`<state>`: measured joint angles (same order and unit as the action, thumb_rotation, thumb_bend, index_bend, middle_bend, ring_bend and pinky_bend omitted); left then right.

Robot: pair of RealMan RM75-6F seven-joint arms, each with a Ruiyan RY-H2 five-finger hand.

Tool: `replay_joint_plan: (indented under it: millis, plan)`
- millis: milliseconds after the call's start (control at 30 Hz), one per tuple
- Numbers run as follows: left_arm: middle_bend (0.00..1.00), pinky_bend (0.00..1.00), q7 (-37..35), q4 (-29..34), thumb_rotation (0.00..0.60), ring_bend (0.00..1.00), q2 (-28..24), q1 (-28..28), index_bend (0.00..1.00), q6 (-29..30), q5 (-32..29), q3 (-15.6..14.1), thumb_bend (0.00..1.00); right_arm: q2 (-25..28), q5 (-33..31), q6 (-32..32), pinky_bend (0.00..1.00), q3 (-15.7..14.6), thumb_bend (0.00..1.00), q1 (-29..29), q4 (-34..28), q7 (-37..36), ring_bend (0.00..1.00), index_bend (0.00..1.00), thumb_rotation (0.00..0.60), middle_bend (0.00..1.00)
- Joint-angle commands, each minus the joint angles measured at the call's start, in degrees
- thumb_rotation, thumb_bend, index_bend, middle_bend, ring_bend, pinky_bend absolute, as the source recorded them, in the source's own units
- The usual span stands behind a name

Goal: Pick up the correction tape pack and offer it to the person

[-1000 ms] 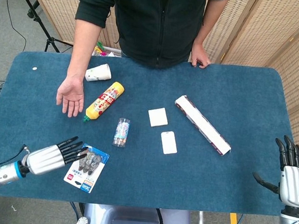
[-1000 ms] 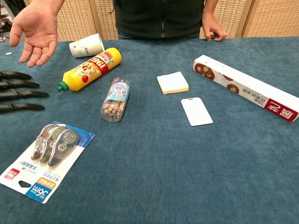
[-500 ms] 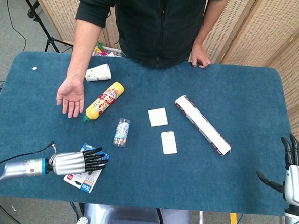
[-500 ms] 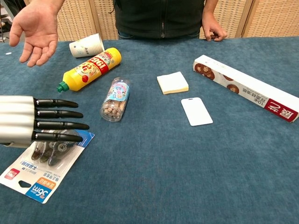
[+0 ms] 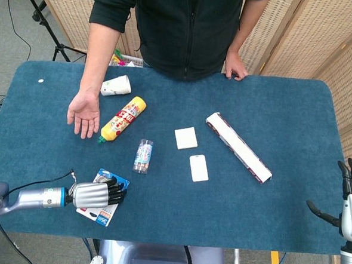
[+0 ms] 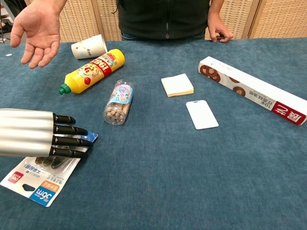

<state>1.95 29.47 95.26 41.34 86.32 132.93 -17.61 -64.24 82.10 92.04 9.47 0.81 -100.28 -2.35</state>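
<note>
Blue felt covers the desk [image 5: 296, 115] where the robot's left hand [image 5: 94, 194] lies flat over the correction tape pack [image 6: 36, 184], fingers [image 6: 72, 141] curling down onto its blister near the desk's front left edge; whether they have a true hold cannot be told, since the pack rests flat on the cloth. The right hand [image 5: 348, 199] waits at the far right, fingers spread and holding nothing.

The risk, as it looks, lies in the thin card: lying flush on the felt, it gives the fingers little to get under, and a lift could merely slide it toward the edge or let it drop. A weak pinch on the slick plastic blister could also slip partway through the reach to the person's open palm [image 5: 84, 115], which is held out well apart, to the left of the yellow squeeze bottle [image 5: 123, 119]. A low sweep could knock that bottle or the small clear jar [image 5: 143, 156].

Of the containers, the clear jar lies on its side, capped, with small brownish pieces inside. The paper cup [image 5: 115, 85] is tipped over near the person; its contents cannot be seen. The long box [image 5: 239, 147] lies closed to the right.
</note>
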Motion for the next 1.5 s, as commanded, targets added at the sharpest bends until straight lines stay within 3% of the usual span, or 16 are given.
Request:
replay_joint_plan:
  millis: [33,200,400,533,700,867,967,1233,1500]
  plan:
    - [0.57,0.55,0.7,-0.6,0.600,0.45,0.2,-0.2,0.73,2.4,-0.8,-0.6,0.23,0.1,0.0,-0.1,0.00,0.0,0.00,0.0,0.0,-0.2,0.00,0.00,0.600,0.00]
    - [0.58,0.55,2.3,0.8,0.600,0.46,-1.8,-0.6,0.75,5.9,-2.7,-0.4,0.23,0.2,0.4,-0.1,0.00,-0.2,0.00,0.0,-0.1,-0.2,0.00,0.00,0.600,0.00]
    - [0.58,0.55,6.5,9.3,0.600,0.46,-8.3,0.0,0.75,8.6,-6.6,2.7,0.22,0.2,0.6,0.0,0.00,-0.4,0.00,-0.1,-0.3,-0.3,0.00,0.00,0.600,0.00]
    - [0.58,0.55,14.4,24.1,0.600,0.46,-18.0,-0.1,0.75,4.8,-12.9,6.8,0.21,0.2,0.7,-0.2,0.00,-0.6,0.00,0.0,-0.4,-0.1,0.00,0.00,0.600,0.00]
    - [0.58,0.55,25.7,48.2,0.600,0.46,-30.3,-1.9,0.75,-3.5,-26.2,13.3,0.21,0.1,1.2,-0.4,0.00,-0.9,0.00,0.0,-0.5,0.3,0.00,0.00,0.600,0.00]
    - [0.58,0.55,38.0,63.4,0.600,0.46,-36.7,-3.2,0.75,-11.2,-42.9,20.1,0.20,0.2,1.1,-0.2,0.00,-0.8,0.00,-0.1,-0.6,0.2,0.00,0.00,0.600,0.00]
    - [0.59,0.55,44.5,68.8,0.600,0.46,-37.4,-3.3,0.76,-13.4,-52.0,23.4,0.20,0.2,1.0,-0.2,0.00,-0.7,0.00,0.0,-0.6,0.0,0.00,0.00,0.600,0.00]
    - [0.60,0.56,56.8,75.2,0.600,0.46,-35.4,-2.1,0.77,-14.4,-72.3,28.9,0.20,0.3,0.7,-0.6,0.00,-0.7,0.00,0.1,-0.5,-0.1,0.00,0.00,0.600,0.00]
    - [0.61,0.56,59.6,76.5,0.600,0.47,-31.5,-0.2,0.78,-12.7,-80.8,30.8,0.19,0.2,0.7,-0.8,0.00,-0.8,0.00,0.2,-0.5,0.1,0.00,0.00,0.600,0.00]
